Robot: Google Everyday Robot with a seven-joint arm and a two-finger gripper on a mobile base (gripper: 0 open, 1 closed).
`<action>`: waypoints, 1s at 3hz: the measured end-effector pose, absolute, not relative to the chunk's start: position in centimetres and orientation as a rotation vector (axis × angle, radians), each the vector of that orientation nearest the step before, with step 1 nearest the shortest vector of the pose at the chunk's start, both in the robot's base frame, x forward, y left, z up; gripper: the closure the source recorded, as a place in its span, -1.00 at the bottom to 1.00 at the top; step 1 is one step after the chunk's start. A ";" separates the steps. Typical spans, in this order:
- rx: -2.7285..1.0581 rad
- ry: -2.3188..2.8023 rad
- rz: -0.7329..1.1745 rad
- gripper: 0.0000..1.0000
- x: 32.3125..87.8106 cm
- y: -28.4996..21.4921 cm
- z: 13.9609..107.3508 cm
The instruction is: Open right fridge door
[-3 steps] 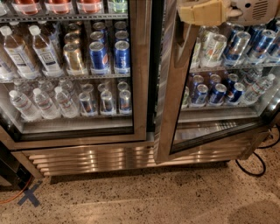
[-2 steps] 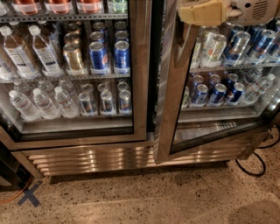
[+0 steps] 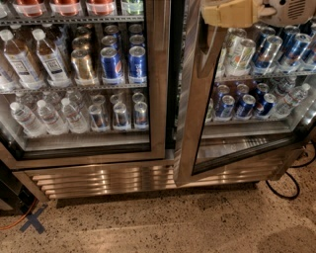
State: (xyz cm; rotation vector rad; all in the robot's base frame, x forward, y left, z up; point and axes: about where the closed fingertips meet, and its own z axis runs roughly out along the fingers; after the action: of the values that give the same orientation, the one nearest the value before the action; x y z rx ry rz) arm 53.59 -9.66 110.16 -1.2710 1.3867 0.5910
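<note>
The fridge [image 3: 98, 180] is a two-door steel drinks cooler with cans and bottles on wire shelves and a louvred grille at its base. The right fridge door [image 3: 190, 123] is a glass pane in a wide steel frame. It stands partly open, its left edge swung out towards me, and the dark gap beside the centre post shows. My gripper [image 3: 228, 14] is a tan and white shape at the top right, against the upper part of the door's open edge. The left door [image 3: 157, 99] is shut, with water bottles and cans behind it.
A black cable [image 3: 291, 184] loops on the speckled floor at the right by the fridge's corner. A blue tape cross [image 3: 32, 221] and an orange cable [image 3: 12, 225] lie on the floor at the lower left. A dark object stands at the left edge.
</note>
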 end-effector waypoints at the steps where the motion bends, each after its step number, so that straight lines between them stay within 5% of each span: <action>1: -1.271 1.387 0.591 1.00 53.6 -9.8 110.2; 2: -1.261 1.399 0.580 1.00 53.0 -9.8 110.4; 3: -1.261 1.399 0.580 0.61 53.0 -10.0 110.4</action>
State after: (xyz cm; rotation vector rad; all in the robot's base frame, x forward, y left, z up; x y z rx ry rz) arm 53.00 -10.01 110.37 -1.2611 1.3986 0.5796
